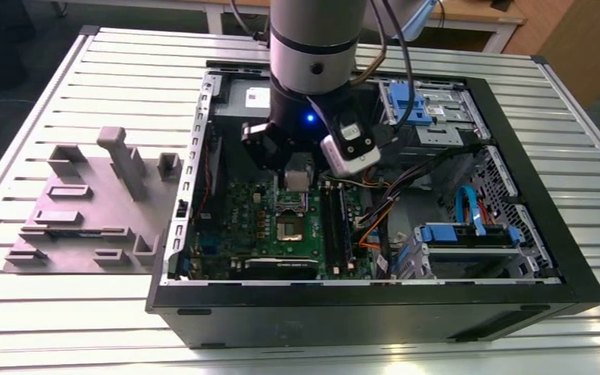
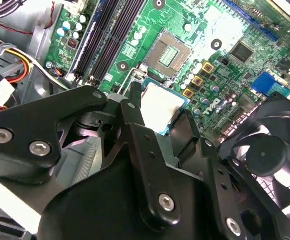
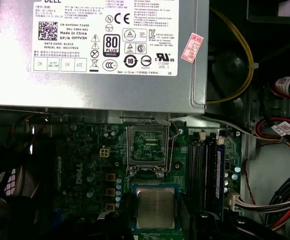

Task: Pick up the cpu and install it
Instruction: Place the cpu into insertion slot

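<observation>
Silvery cpu (image 2: 159, 102) clamped in gripper (image 2: 160, 107) jaws; exterior view: grey fixture (image 1: 87, 207) beside case (image 1: 383, 312).

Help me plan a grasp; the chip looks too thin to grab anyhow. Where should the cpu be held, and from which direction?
Pinch two opposite side edges, coming straight down from above. The cpu sits level, metal top up, in the gripper jaws; being thin and square, only its parallel edges offer opposing faces. Parts on the motherboard around it would probably foul a sideways approach.
</observation>
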Robot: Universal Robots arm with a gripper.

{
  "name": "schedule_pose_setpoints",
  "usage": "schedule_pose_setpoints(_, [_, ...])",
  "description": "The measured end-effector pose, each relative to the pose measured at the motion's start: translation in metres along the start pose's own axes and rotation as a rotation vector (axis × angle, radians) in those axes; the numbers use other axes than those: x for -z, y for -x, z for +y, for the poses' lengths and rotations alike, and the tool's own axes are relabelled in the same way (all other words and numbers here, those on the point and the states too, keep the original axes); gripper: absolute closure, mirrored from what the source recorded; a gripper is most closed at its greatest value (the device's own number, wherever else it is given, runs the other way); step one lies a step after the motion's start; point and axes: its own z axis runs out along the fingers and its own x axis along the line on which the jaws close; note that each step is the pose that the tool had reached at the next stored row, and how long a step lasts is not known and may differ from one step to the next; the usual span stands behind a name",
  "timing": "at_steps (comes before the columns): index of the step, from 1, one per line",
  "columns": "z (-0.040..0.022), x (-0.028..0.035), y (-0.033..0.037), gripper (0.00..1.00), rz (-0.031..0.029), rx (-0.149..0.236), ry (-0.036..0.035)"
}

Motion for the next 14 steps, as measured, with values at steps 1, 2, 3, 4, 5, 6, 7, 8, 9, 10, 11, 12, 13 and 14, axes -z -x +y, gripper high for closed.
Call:
schedule_pose_setpoints(1, [0.0000,-0.0006,-0.0001,0.53,-0.0004,0.000,-0.0002])
schedule_pose_setpoints(2, [-0.0001,-0.0011,-0.0002,0.53,-0.0005,0.000,-0.0001])
schedule_pose_setpoints(3, [-0.0004,-0.0014,-0.0004,0.53,-0.0005,0.000,-0.0004])
schedule_pose_setpoints(4, [-0.0012,-0.0017,-0.0007,0.53,-0.0008,0.000,-0.0004])
schedule_pose_setpoints(5, [-0.0023,-0.0021,-0.0009,0.53,-0.0011,0.000,-0.0001])
schedule_pose_setpoints(6, [-0.0032,-0.0023,-0.0013,0.53,-0.0012,0.000,-0.0002])
schedule_pose_setpoints(7, [-0.0039,-0.0026,-0.0015,0.53,-0.0012,0.000,-0.0003])
schedule_pose_setpoints(8, [-0.0042,-0.0029,-0.0017,0.53,-0.0013,0.000,-0.0001])
schedule_pose_setpoints(9, [-0.0044,-0.0032,-0.0019,0.53,-0.0013,0.000,0.0000])
schedule_pose_setpoints(10, [-0.0047,-0.0034,-0.0021,0.53,-0.0012,0.000,-0.0002])
schedule_pose_setpoints(11, [-0.0049,-0.0039,-0.0023,0.53,-0.0013,0.000,-0.0001])
schedule_pose_setpoints(12, [-0.0049,-0.0042,-0.0024,0.53,-0.0012,0.000,-0.0003])
schedule_pose_setpoints(13, [-0.0049,-0.0042,-0.0024,0.53,-0.0012,0.000,-0.0004])
schedule_pose_setpoints(14, [-0.0050,-0.0042,-0.0025,0.53,-0.0011,0.000,-0.0004])
